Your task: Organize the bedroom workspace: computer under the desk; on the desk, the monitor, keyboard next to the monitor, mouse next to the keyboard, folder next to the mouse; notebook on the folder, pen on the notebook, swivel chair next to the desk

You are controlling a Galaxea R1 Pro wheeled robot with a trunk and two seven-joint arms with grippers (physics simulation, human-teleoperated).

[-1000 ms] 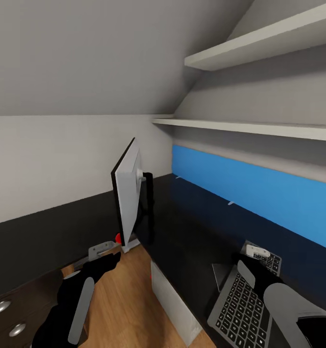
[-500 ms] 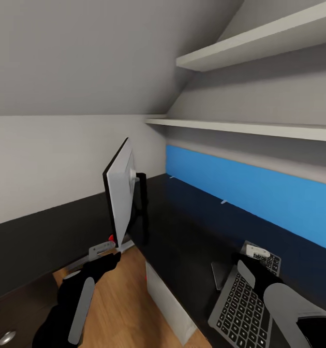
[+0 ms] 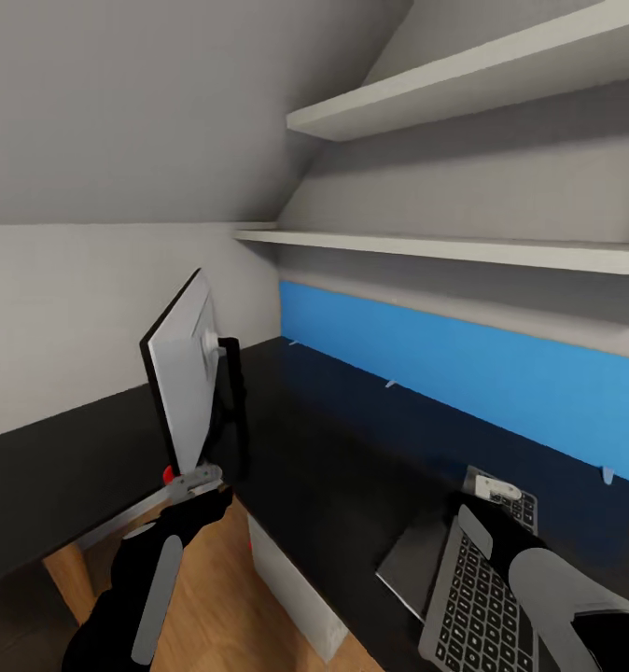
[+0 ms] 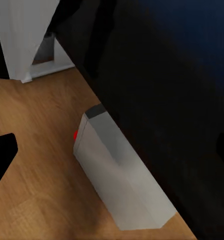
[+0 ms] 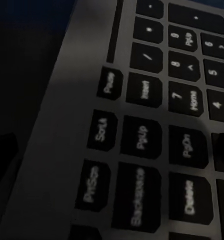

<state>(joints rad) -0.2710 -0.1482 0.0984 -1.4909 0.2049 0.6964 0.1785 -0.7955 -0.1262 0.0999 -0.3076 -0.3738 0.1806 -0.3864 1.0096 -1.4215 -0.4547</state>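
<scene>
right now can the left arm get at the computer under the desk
Probably yes: the left gripper hangs over open floor, and the computer stands just below and ahead, partly tucked under the desk edge with nothing between.

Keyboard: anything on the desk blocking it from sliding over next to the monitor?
Yes, a flat grey item just left of it. The desk is otherwise bare between the keyboard under the right tool and the monitor at the far corner.

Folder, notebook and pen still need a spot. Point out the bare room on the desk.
Free: the wide black top of the desk between the monitor and the keyboard, along the blue back panel. Crowded: the near right end, where the right gripper sits over the keyboard, and the monitor's corner by the left gripper.
</scene>
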